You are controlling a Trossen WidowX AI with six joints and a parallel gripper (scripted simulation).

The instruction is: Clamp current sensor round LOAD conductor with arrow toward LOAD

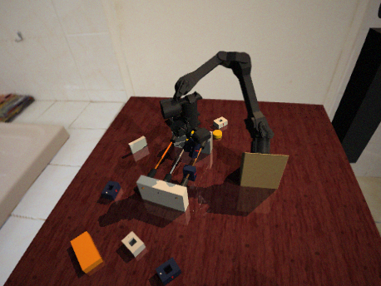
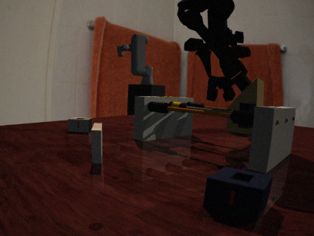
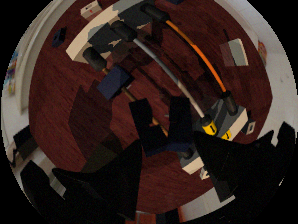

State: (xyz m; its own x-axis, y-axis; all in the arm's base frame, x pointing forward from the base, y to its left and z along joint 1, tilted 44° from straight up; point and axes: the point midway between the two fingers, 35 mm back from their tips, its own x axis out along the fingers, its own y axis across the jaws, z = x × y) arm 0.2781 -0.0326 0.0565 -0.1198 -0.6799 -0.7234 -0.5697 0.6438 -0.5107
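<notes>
Dark red wood table [image 1: 308,216] [image 2: 51,192] [image 3: 55,100] | pale walls [image 1: 233,25] [image 2: 72,68] | orange towels [image 2: 137,65] | white floor tiles [image 1: 62,166]

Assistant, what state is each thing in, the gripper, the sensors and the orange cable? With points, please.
Gripper [image 1: 195,142] [image 2: 223,77] [image 3: 168,139]: shut on the held sensor.
Held sensor [image 1: 194,151] [image 2: 212,90] [image 3: 180,120]: open, halves apart.
Sensor on the brown cable [image 1: 190,172] [image 3: 115,82]: appears shut.
Loose navy sensor [image 1: 111,191] [image 2: 236,199]: shut.
Orange cable [image 1: 164,155] [image 2: 202,112] [image 3: 195,46]: strung between supports.

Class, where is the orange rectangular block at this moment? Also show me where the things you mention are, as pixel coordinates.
In the top view, the orange rectangular block [image 1: 86,251] lies on the dark red wooden table [image 1: 266,249] at lower left, just left of a white square block with a hole [image 1: 141,249].
</notes>
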